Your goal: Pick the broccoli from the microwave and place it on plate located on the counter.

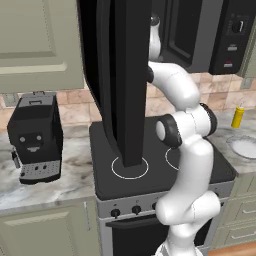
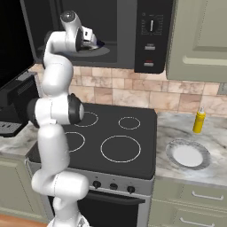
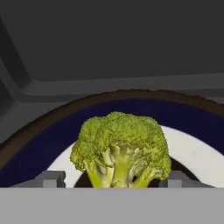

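The broccoli (image 3: 120,151), a bumpy green floret with a pale stem, stands on a blue-rimmed dish (image 3: 43,144) inside the microwave (image 2: 150,35). My gripper (image 3: 114,180) reaches into the oven cavity and its two fingertips (image 3: 54,178) stand either side of the broccoli, open and apart from its stem. From the right base view the gripper (image 2: 95,43) is over the dish in the microwave. The tall black door (image 1: 125,75) hangs open over the stove. The white plate (image 2: 188,155) lies on the marble counter (image 2: 213,170) right of the stove, also seen as the plate (image 1: 245,147).
A black stovetop (image 2: 117,133) with white rings lies under the microwave. A yellow bottle (image 2: 199,121) stands behind the plate. A black coffee machine (image 1: 35,137) sits on the left counter. The open door blocks the space left of the arm.
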